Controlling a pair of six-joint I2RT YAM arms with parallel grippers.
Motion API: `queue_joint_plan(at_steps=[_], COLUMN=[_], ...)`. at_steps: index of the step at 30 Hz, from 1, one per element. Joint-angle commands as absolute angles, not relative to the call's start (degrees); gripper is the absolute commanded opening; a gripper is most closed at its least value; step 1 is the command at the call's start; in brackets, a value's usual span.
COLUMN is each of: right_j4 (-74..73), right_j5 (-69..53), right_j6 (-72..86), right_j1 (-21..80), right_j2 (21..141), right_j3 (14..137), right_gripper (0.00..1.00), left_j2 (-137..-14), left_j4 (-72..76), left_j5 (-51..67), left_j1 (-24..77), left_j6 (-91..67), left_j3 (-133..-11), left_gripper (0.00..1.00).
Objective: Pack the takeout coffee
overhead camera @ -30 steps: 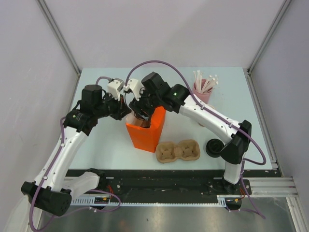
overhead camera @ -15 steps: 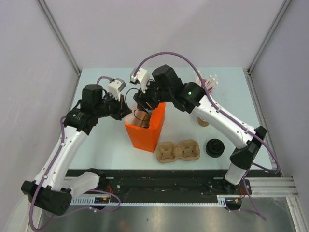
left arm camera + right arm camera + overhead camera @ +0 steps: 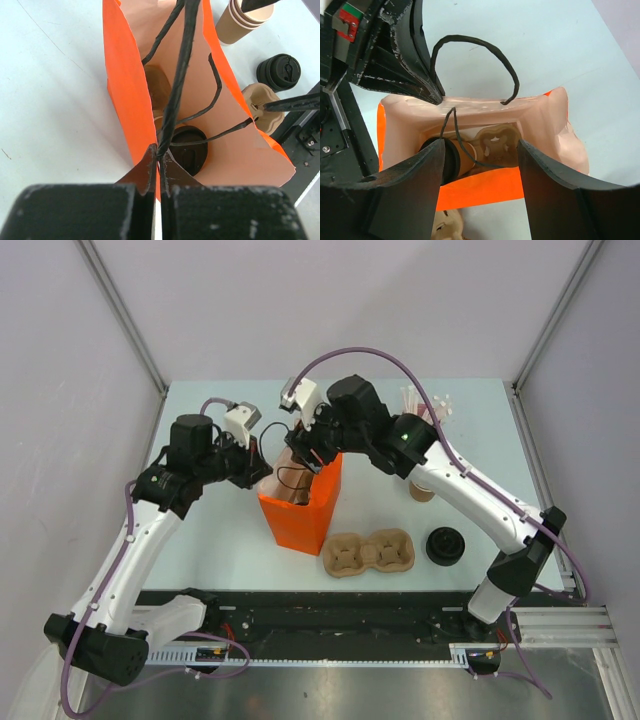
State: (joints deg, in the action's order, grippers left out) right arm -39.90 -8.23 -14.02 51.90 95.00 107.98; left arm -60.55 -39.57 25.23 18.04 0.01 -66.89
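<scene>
The orange paper bag (image 3: pixel 303 512) stands mid-table. The takeout coffee (image 3: pixel 188 150), a brown cup with a black lid, is inside it beside a pulp carrier (image 3: pixel 498 141). In the right wrist view the cup (image 3: pixel 470 161) looks tilted, its lid toward the left. My left gripper (image 3: pixel 160 151) is shut on the bag's black cord handle (image 3: pixel 181 65) at the bag's left rim, and it also shows in the top view (image 3: pixel 262 466). My right gripper (image 3: pixel 480 146) is open and empty, above the bag's mouth (image 3: pixel 305 452).
A second pulp cup carrier (image 3: pixel 368 552) lies right of the bag. A loose black lid (image 3: pixel 446 545) sits further right. A stack of lidless cups (image 3: pixel 246 20) and the pink straw holder (image 3: pixel 428 432) stand behind my right arm.
My right gripper has risen out of the bag, open and empty, while its arm swung back and right. The cup stays inside. My left gripper holds the handle as before.
</scene>
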Motion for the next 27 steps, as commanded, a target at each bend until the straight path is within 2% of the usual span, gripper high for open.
queue_joint_plan(at_steps=[1, 27], right_j4=[-37.00, -37.53], right_j5=[-7.47, -6.94], right_j6=[-13.54, -13.97], right_j1=[51.51, 51.77], right_j2=[91.67, 89.74], right_j3=[107.75, 107.93], right_gripper=[0.64, 0.66], left_j2=[-60.91, -61.00], left_j4=[-41.13, -41.05], left_j5=[26.54, 26.46], left_j1=[18.55, 19.07], left_j6=[2.11, 1.14], left_j3=[-68.29, -68.73], left_gripper=[0.00, 0.00])
